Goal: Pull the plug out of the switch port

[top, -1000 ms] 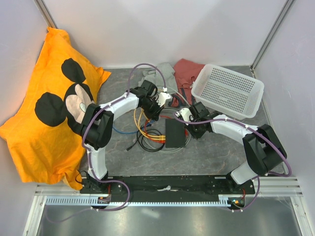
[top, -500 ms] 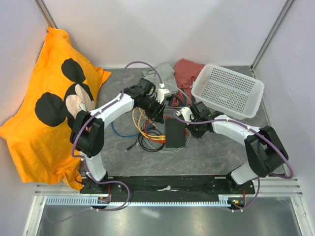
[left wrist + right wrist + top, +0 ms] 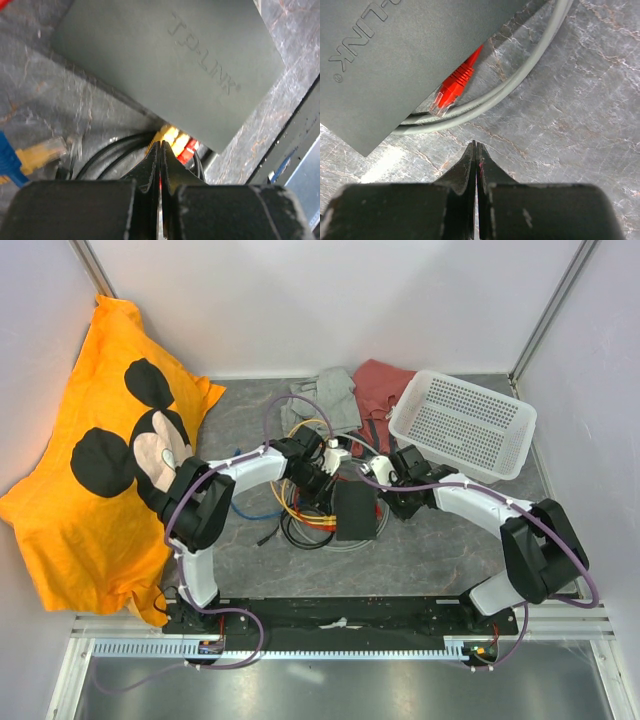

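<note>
The flat black switch box (image 3: 357,512) lies mid-table, its lid lettered TP-LINK (image 3: 165,65). Two yellow plugs (image 3: 172,137) and a red plug (image 3: 189,148) sit in sockets along its edge; the sockets themselves are hidden under the lid. My left gripper (image 3: 160,145) is shut just short of those plugs, with nothing seen between its fingers. A loose red plug (image 3: 452,91) lies free beside the box's other edge (image 3: 395,50). My right gripper (image 3: 476,145) is shut and empty over the bare mat close to that plug.
A tangle of black, yellow and blue cables (image 3: 300,515) lies left of the box, with a loose yellow plug (image 3: 45,151). A grey cable (image 3: 515,80) loops by the right gripper. White basket (image 3: 462,425), clothes (image 3: 340,390) and orange pillow (image 3: 110,470) ring the area.
The left gripper opened briefly, then shut, and moved from the back down to the box's left edge. The right arm barely moved.
</note>
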`<state>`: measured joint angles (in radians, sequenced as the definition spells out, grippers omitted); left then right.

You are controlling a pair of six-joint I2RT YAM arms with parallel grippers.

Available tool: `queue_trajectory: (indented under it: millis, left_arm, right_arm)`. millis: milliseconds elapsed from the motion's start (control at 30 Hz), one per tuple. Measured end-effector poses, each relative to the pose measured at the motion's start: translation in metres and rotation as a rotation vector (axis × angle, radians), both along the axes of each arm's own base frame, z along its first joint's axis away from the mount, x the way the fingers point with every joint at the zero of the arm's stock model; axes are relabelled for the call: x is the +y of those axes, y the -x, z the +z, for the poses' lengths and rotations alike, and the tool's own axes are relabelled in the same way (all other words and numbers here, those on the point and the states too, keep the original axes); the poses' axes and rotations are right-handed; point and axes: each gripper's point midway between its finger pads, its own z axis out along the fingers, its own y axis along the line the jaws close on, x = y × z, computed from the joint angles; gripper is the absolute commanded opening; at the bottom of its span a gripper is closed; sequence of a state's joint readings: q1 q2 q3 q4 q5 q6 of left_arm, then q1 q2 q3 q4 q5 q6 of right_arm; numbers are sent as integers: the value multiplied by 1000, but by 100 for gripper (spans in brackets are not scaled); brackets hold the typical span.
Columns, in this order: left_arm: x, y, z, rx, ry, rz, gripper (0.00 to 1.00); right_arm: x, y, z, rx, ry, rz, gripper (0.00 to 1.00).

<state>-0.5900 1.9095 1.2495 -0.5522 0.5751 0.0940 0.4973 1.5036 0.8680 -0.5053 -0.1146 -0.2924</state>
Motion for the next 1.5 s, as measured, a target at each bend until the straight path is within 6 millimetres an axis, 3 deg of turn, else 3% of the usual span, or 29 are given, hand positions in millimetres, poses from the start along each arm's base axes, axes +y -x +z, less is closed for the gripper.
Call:
queue_trajectory:
  millis: [400, 667, 733, 933, 1167, 1367, 1500]
  left_arm:
    - [-33, -6, -4, 11, 11, -22, 2]
    - [-56, 5, -3, 42, 56, -77, 3]
    - [-57, 8, -3, 45, 56, -84, 8]
    - [-49, 8, 10, 36, 69, -68, 38]
    - [-28, 13, 39, 21, 123, -38, 44]
    - [-21, 14, 32, 69, 144, -22, 45]
    - [-26, 13, 21, 129, 169, -13, 46]
  right_arm:
    - [-9, -4, 5, -10, -5, -32, 1]
    - [-21, -3, 12, -1, -10, -69, 0]
    - [-21, -1, 15, -1, -17, -67, 0]
    - [-7, -3, 39, -8, -92, -40, 0]
    - [21, 6, 53, 23, -208, 35, 0]
    - [43, 22, 53, 50, -231, 117, 0]
    - [45, 25, 42, 66, -207, 124, 0]
